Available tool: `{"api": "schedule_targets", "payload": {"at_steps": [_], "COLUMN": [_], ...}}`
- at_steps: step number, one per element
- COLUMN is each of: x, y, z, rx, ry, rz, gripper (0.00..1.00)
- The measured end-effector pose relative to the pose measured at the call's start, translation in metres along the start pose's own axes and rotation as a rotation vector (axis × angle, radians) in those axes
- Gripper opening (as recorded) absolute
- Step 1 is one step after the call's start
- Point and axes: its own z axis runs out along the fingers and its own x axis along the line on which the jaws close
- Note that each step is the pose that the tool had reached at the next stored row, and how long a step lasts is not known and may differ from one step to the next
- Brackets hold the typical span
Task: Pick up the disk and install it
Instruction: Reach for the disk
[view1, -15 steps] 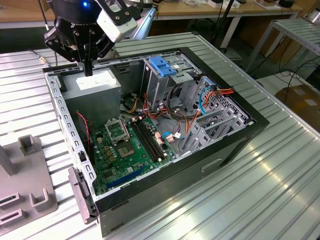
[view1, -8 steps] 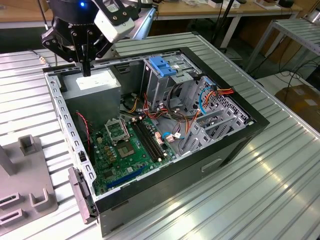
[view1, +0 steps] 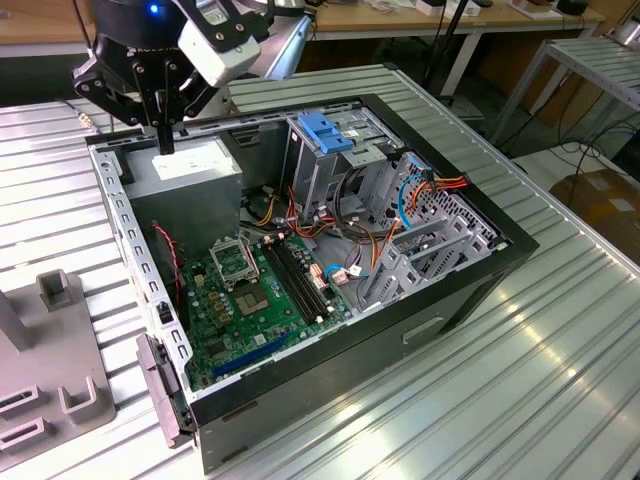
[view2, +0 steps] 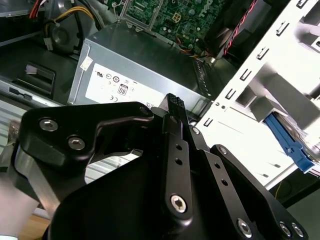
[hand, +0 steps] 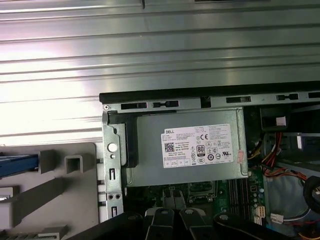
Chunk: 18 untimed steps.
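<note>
The black gripper (view1: 164, 146), jaws together, is held over the grey metal power-supply box (view1: 190, 172) inside the open black computer case (view1: 350, 385); the blue-railed disk (hand: 17, 165) is seated in a grey fixture (hand: 75, 210) alongside.

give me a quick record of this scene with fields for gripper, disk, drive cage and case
gripper: above the power supply box, jaws shut, holding nothing
disk: blue rail edge on the grey fixture outside the case, not grasped
drive cage: blue latch on top
case: open, on slatted metal table
</note>
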Motion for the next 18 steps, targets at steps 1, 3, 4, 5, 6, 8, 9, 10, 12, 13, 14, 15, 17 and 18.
{"api": "schedule_targets", "payload": {"at_steps": [1,3,4,5,6,8,9,10,12,13,14,15,17,18], "x": [0.0008,0.0030,0.0039,0.0053,0.0062,0.0093,0.0110,0.0125,0.0151,0.0160,0.0166,0.0179,0.0197,0.0205], "y": [0.0000,-0.0003,-0.0003,-0.0004,-0.0005,-0.0007,-0.0008,-0.0009,-0.0011,-0.0012,-0.0012,-0.0013,-0.0014,-0.0014], "z": [0.0000,-0.0001,-0.0001,-0.0002,-0.0002,-0.0003,-0.0003,-0.0003,-0.0005,-0.0005,-0.0005,-0.0005,-0.0006,-0.0005], "rx": [0.0000,0.0001,0.0000,0.0000,0.0000,0.0001,0.0001,0.0002,0.0020,0.0029,0.0037,0.0045,0.0059,0.0065], "ry": [0.0000,0.0000,0.0000,0.0000,0.0000,0.0002,0.0010,0.0044,0.0244,0.0383,0.0466,0.0566,0.0632,0.0665], "rz": [0.000,0.000,0.000,0.000,0.000,0.000,0.000,0.000,0.001,0.002,0.002,0.003,0.003,0.003], "gripper": [0.10,0.10,0.10,0.10,0.10,0.10,0.10,0.10,0.10,0.10,0.10,0.10,0.10,0.10]}}
